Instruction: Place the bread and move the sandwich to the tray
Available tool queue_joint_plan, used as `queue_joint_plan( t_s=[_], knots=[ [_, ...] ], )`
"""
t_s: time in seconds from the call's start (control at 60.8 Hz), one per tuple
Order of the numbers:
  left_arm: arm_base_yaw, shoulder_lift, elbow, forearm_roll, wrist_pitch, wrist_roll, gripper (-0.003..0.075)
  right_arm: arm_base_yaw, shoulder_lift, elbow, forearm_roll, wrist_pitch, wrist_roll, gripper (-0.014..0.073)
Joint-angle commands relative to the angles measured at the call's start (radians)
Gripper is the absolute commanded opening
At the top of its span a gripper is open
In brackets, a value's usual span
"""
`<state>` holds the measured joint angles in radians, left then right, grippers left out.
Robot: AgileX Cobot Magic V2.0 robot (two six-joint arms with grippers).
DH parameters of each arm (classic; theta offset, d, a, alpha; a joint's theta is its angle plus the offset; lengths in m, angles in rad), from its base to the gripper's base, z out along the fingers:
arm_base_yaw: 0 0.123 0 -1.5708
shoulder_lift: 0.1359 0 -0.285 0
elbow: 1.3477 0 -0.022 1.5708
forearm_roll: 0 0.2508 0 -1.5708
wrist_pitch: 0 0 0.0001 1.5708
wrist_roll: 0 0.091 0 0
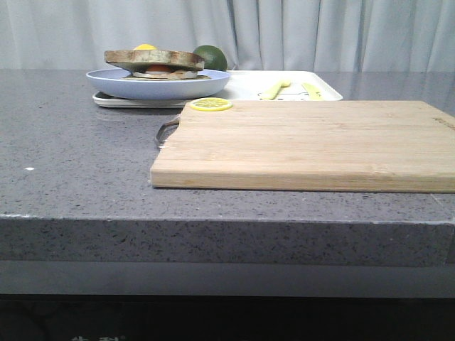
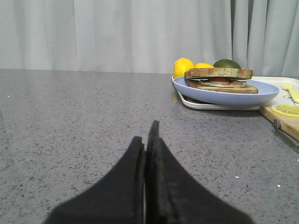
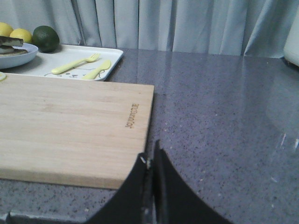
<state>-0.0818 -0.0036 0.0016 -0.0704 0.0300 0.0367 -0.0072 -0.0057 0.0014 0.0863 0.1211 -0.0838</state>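
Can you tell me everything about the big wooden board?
The board is a pale bamboo-looking rectangle lying flat on the grey counter, in front of the tray. A metal handle sticks out at its left end. A lemon slice rests on its back-left corner. A small brand mark shows near its right end.

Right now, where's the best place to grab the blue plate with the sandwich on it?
Grip the plate by its near rim, coming low from the left arm's side. The rim flares up and overhangs the tray edge, and the sandwich sits mid-plate, probably leaving fingers room.
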Motion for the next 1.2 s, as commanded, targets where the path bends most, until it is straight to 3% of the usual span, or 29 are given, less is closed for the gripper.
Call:
queue_joint_plan(
  t_s=[0.0, 1.185],
  knots=[
    [-0.006, -0.021, 0.005, 0.0, -0.089, -0.008, -0.0018, -0.006, -0.026, 0.02, 0.0, -0.13, 0.003, -0.0067],
    [-0.006, -0.02, 0.005, 0.0, -0.089, -0.008, -0.0018, -0.027, -0.027, 0.023, -0.003, -0.13, 0.003, -0.0067]
  ],
)
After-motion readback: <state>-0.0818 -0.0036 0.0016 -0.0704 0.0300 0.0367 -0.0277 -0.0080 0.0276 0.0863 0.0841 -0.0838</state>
